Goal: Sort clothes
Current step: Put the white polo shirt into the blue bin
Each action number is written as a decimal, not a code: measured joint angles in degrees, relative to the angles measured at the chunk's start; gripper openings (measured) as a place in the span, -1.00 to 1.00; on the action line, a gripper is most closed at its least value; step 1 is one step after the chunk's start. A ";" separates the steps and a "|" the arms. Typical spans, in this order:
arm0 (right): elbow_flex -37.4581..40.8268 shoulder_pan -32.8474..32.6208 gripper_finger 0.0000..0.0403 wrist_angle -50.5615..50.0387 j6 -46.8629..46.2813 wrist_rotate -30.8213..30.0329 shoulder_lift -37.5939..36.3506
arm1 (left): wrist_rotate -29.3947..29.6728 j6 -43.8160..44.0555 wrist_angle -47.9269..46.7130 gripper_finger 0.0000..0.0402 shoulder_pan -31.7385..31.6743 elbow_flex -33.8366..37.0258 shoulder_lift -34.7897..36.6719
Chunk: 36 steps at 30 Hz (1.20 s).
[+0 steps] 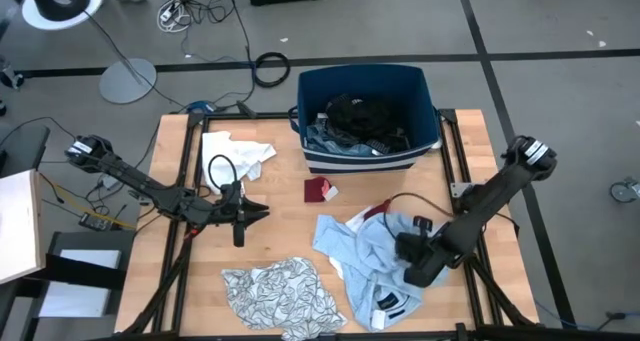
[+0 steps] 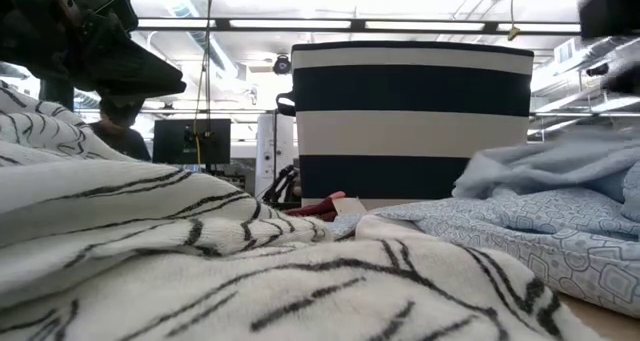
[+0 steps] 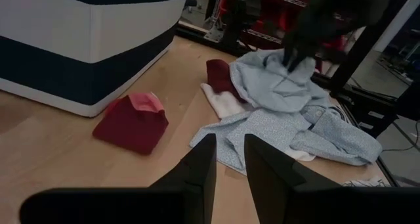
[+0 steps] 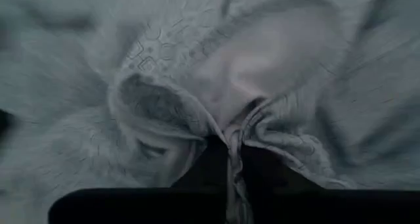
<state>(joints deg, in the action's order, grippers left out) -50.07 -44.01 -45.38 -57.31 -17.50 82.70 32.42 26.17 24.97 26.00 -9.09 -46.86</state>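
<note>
Wooden table [image 1: 270, 236], strewn with clothes: a light blue shirt [image 1: 365, 246] near the bin [image 1: 365, 111] is pinched shut by the right gripper [image 4: 231, 159]; a straight lift is advised to keep the fold caught.

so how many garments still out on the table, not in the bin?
6: white piece back left, red piece before the bin, light blue garment pinched by right gripper, dark red piece and white piece sticking out from under it, leaf-print piece front. More may hide underneath.
</note>
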 joint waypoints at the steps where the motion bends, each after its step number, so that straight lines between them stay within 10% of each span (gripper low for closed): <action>1: -1.88 0.00 -0.92 -2.64 0.05 -1.00 -0.94 | -0.03 0.00 0.00 -0.58 0.00 0.01 -0.01; 13: -28.05 3.18 -0.94 -11.37 17.45 -22.59 -8.40 | -0.11 -0.13 0.00 -0.58 0.00 -0.01 -0.01; 36: -68.48 33.40 -0.94 20.18 87.40 -16.29 2.62 | -0.11 -1.42 -0.04 -0.58 0.00 0.01 -0.01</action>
<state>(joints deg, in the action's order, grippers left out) -118.54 -10.61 -25.20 30.09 -33.79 85.32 32.32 24.75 24.93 26.00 -9.08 -46.87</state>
